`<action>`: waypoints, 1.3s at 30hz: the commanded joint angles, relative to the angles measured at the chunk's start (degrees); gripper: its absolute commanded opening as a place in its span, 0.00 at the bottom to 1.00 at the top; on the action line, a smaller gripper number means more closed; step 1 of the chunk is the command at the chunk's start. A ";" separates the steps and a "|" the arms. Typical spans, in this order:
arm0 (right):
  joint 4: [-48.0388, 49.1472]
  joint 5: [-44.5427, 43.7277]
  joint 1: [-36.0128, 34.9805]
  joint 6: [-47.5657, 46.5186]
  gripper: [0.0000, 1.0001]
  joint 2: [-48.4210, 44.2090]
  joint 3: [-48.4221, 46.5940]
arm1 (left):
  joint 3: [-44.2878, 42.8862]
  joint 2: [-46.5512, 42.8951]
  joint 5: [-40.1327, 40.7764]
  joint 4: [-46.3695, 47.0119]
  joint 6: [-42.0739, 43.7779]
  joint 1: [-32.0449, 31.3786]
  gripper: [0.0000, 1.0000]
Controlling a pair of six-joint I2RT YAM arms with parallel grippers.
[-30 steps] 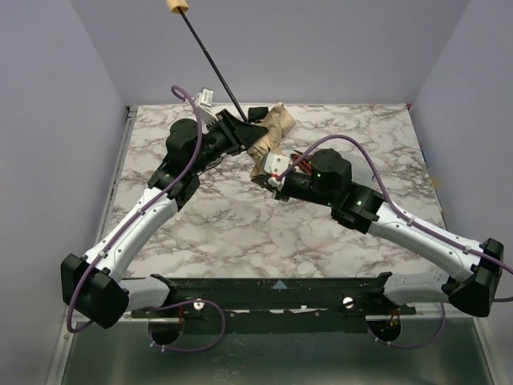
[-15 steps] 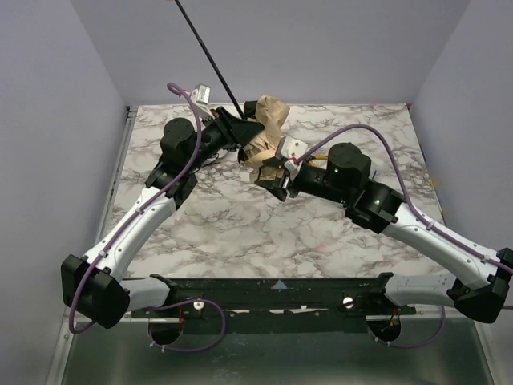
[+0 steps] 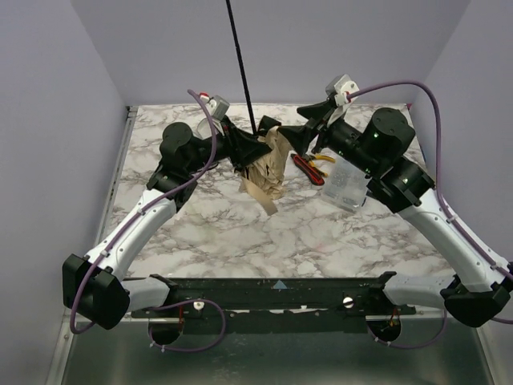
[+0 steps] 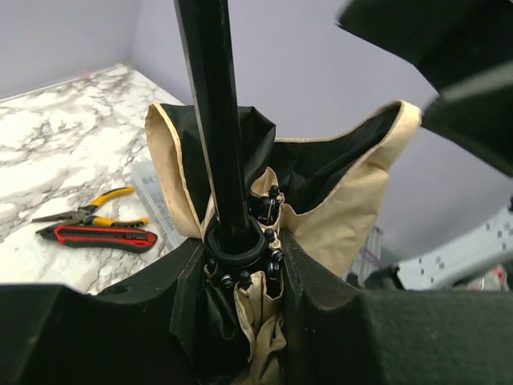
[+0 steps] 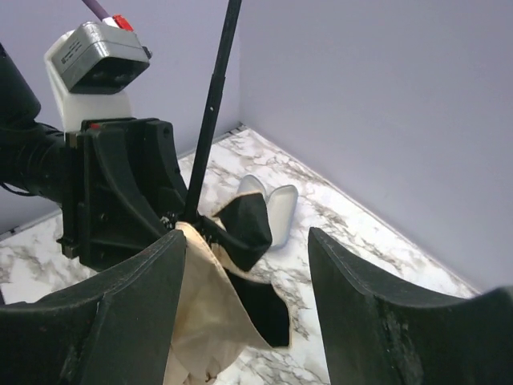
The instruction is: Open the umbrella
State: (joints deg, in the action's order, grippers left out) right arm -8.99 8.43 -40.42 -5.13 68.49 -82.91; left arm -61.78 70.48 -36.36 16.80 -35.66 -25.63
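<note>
Top external view: the left gripper point(image 3: 248, 148) gripped the umbrella point(image 3: 268, 167) over the far middle of the marble tabletop point(image 3: 240, 233). The thin black shaft point(image 3: 240, 64) rose steeply from the grip, leaning slightly left, and ran out of the top of the frame, so the handle could not be seen. Peach-tan fabric hung crumpled below and to the right of the grip, its lower end reaching toward the tabletop. The canopy was not spread.

The right gripper point(image 3: 292, 124) stood just right of the umbrella's upper fabric, raised above the tabletop and pointing left toward it. Yellow-handled pliers point(image 3: 309, 168) and a red utility knife lay on the tabletop just right of the fabric. A pale translucent case point(image 3: 346, 184) lay beside them, partly under the right arm.

Left wrist view: the fingers point(image 4: 321, 297) were closed from both sides on the collar of the umbrella where the ribs gather around the shaft. Black lining and tan edging opened up behind the collar, and the pliers lay on the marble to the left.

Right wrist view: the fingers point(image 5: 136, 305) stood wide apart with nothing held. The shaft, a fold of black lining and the tan fabric lay beyond them, against the left gripper. A pale two-lobed object rested on the tabletop farther back.
</note>
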 commanded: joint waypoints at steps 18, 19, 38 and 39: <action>5.98 17.27 0.09 16.20 0.47 7.18 -2.62 | -2.47 -1.13 -20.35 -1.63 23.56 -4.76 0.00; 5.94 17.59 0.08 16.20 0.44 7.58 -2.75 | -2.45 -1.13 -20.23 -1.55 23.86 -4.90 0.00; 11.08 -1.08 0.44 6.39 0.00 7.93 -0.46 | -2.44 -8.94 -6.71 -19.68 32.94 2.73 0.99; 11.74 -2.23 0.48 5.79 0.00 8.05 -0.13 | -2.31 -9.54 -5.86 -20.14 33.17 3.23 0.99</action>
State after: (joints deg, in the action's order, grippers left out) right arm -3.97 14.17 -40.36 5.02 76.44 -83.99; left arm -64.47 65.87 -48.95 -0.03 -6.57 -23.75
